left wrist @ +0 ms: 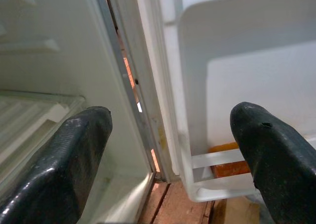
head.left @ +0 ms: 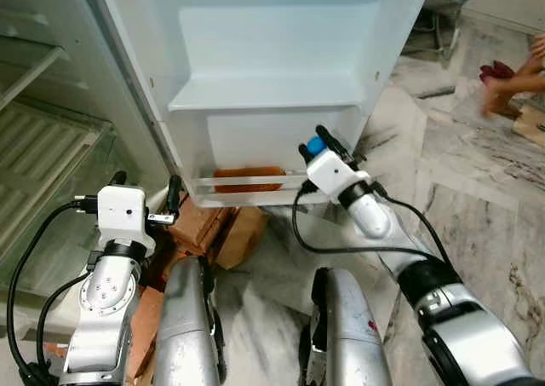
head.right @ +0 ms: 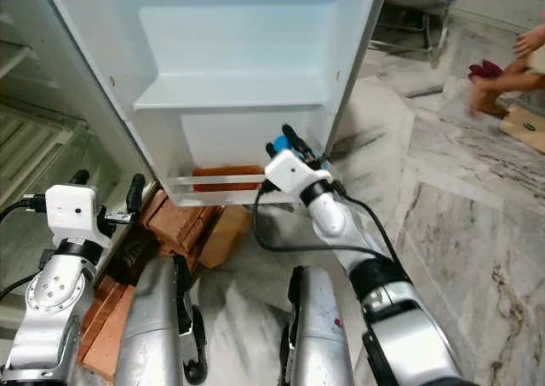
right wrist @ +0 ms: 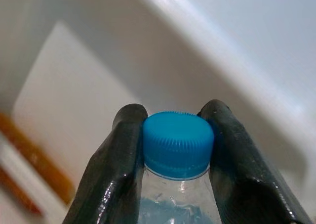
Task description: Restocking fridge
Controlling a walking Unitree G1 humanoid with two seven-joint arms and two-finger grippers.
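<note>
Marble flooring (head.left: 477, 190) with grey veining stretched out past the open fridge door (head.left: 281, 62), whose white inner side faced the robot. Two door shelves showed: an upper bin (head.left: 272, 49) and a lower rack (head.left: 255, 186) with a pale rail across its front. Behind that rail lay something orange-brown (head.left: 249, 178); what it was could not be made out. Below the door, reddish bricks (head.left: 200, 224) and a tan cardboard piece (head.left: 243, 233) rested on the floor. To the robot's left, the fridge interior (head.left: 43, 147) showed ribbed white shelves.

The right gripper (head.left: 319, 143) was raised close against the lower part of the door, just beside the right end of the rail. In the right wrist view its jaws were clamped on either side of the blue cap (right wrist: 177, 142) of a clear plastic bottle (right wrist: 180, 199), the fingers (right wrist: 121, 155) pressing the cap's ribbed edge. The bottle stood in front of the white door shelf wall.

The left gripper (head.left: 145, 186) hung lower, near the hinge side of the door, its jaws spread wide apart with nothing between them; the left wrist view looked past them at the door seam.

At the far right edge, a person's hand (head.left: 494, 83) appeared, blurred, beside something red (head.left: 494, 69).
</note>
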